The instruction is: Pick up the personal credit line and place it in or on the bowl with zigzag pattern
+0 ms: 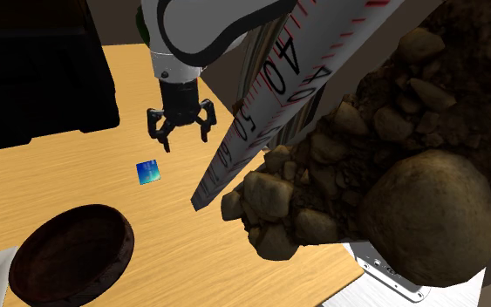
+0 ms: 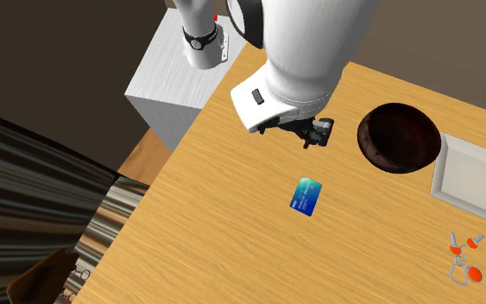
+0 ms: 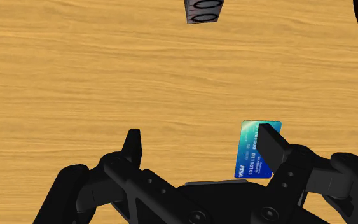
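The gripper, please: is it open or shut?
Open: the gripper has its fingers apart above the table; the blue card lies on it, unheld.

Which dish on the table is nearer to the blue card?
The dark brown round bowl; the white square tray lies beyond it, farther from the blue card.

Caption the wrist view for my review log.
Open gripper over the wooden table, blue card lying flat by one finger, not held.

I count one blue card [image 2: 306, 197], one dark bowl [image 2: 399, 138], one white tray [image 2: 470, 180], one small orange-and-grey tool [image 2: 473, 275], one long ruler [image 1: 262, 112], and one wooden table [image 2: 232, 246] under them.
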You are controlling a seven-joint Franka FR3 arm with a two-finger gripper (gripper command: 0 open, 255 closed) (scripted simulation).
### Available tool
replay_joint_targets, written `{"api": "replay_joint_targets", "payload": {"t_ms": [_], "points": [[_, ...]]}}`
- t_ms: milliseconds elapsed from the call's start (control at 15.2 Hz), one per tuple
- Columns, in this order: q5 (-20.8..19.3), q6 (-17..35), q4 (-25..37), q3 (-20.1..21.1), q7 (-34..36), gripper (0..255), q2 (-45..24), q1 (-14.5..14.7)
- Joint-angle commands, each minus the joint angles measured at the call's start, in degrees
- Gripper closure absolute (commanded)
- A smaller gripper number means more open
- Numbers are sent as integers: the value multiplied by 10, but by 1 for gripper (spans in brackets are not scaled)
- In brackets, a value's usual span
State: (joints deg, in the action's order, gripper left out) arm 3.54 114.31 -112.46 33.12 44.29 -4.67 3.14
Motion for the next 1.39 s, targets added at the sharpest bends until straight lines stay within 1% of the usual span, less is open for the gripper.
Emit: {"api": "replay_joint_targets", "payload": {"t_ms": [0, 198, 462, 528, 990, 1320], "points": [[-28, 3, 39, 5, 42, 0, -54, 14], [-66, 0, 105, 1, 96, 0, -132, 45], [-106, -16, 209, -15, 153, 0, -235, 95], [-106, -16, 211, -16, 153, 0, -237, 96], [-117, 34, 178, -22, 160, 0, -256, 102], [-117, 34, 178, -22, 160, 0, -256, 102]]}}
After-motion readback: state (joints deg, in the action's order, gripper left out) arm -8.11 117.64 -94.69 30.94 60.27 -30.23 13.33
